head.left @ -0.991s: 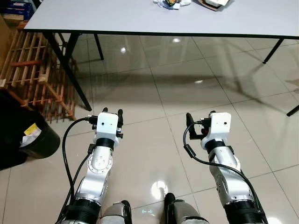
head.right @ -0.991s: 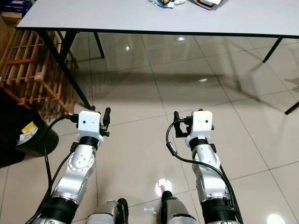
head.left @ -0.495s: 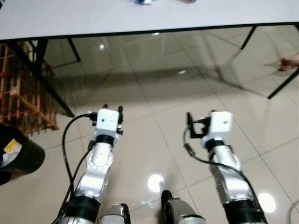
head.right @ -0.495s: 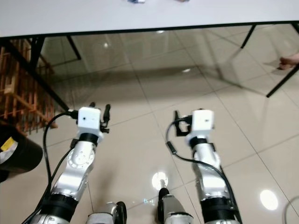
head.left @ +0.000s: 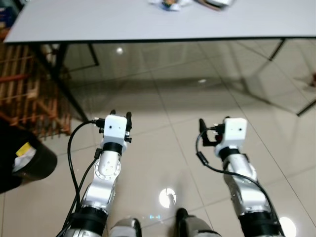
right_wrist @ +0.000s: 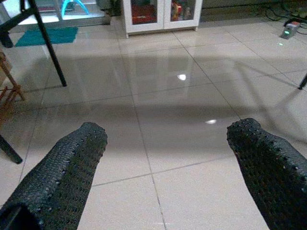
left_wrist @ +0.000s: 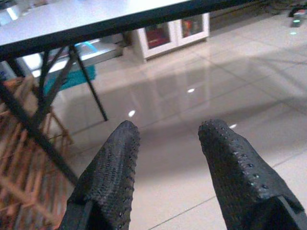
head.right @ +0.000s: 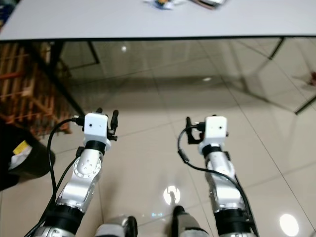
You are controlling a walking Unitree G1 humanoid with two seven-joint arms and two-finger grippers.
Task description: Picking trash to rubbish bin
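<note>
Trash lies on the grey table (head.left: 98,22) ahead: a crumpled wrapper (head.left: 167,3) and a flat brownish packet (head.left: 213,2) at the picture's top edge. A black rubbish bin (head.left: 34,165) stands on the floor at my left, with yellow and white scraps (head.left: 22,152) inside. Both arms are held out at about table height over the tiled floor, short of the table. My left gripper (head.left: 120,114) is open and empty, its black fingers (left_wrist: 120,158) apart. My right gripper (head.left: 213,121) is open wider, also empty, its fingers (right_wrist: 72,158) spread over bare tiles.
A wooden slatted rack (head.left: 29,94) stands at the left between the bin and the table's black legs (head.left: 64,84). More table legs (head.left: 306,106) slant at the right. A white cabinet (right_wrist: 163,14) stands at the far wall beyond the table.
The whole picture has shifted: the table edge sits lower and the bin and rack show more at the left, so the camera moved. Both arms keep the same pose, grippers still open.
</note>
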